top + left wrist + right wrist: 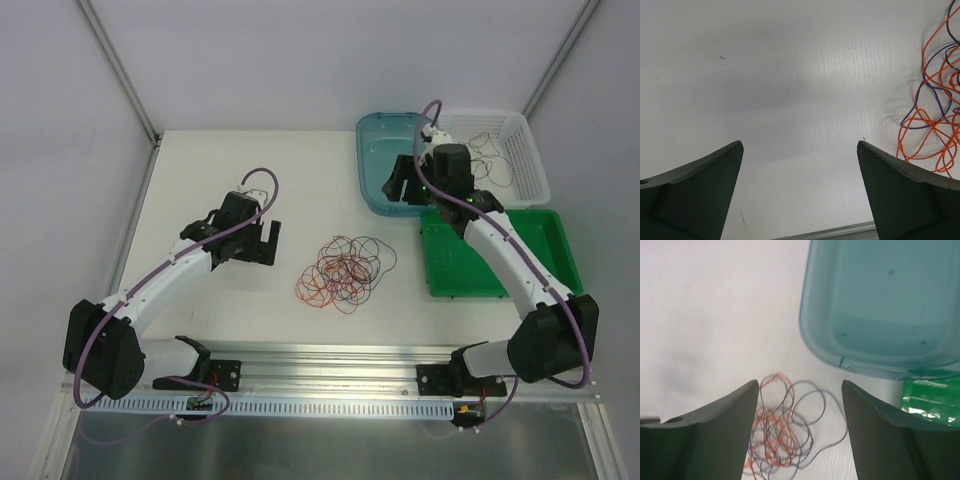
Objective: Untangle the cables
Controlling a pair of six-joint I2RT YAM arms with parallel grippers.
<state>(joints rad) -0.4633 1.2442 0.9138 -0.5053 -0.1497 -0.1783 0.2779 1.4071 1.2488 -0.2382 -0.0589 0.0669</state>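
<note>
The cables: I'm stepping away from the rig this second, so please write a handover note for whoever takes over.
Left tool: open, empty, hovering over the table just left of the tangle.
Right tool: open, empty, raised over the near side of the teal bin.
Cables: orange-red, purple and black strands bunched in one tangle mid-table. A few dark strands lie in the white basket.
Done: apparently only those basket strands; the teal bin looks empty.
Left: nearly the whole tangle needs separating.
</note>
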